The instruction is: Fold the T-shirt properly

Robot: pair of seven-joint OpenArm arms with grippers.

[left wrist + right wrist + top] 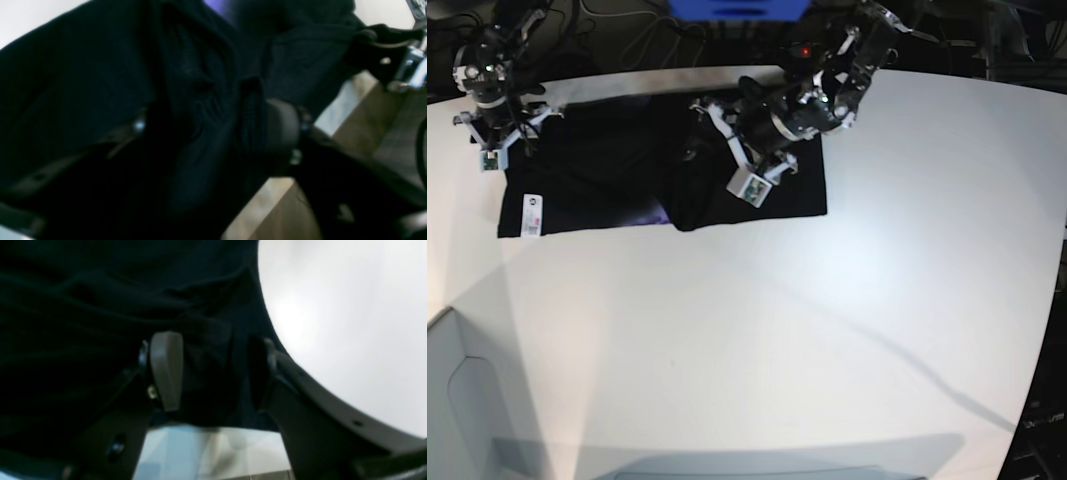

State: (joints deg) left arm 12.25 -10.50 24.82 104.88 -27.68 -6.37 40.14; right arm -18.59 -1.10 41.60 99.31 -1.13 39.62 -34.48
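The T-shirt (607, 180) lies lengthwise between both tools; right tool (206, 373) spread over cloth, left tool (702, 130) unclear; bare worktop (827, 330) nearer.

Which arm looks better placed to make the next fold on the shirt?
Probably the right. The left claw sits over the bunched middle of the T-shirt, jaws apart around a fold. The right claw, also open, sits at the far top edge.
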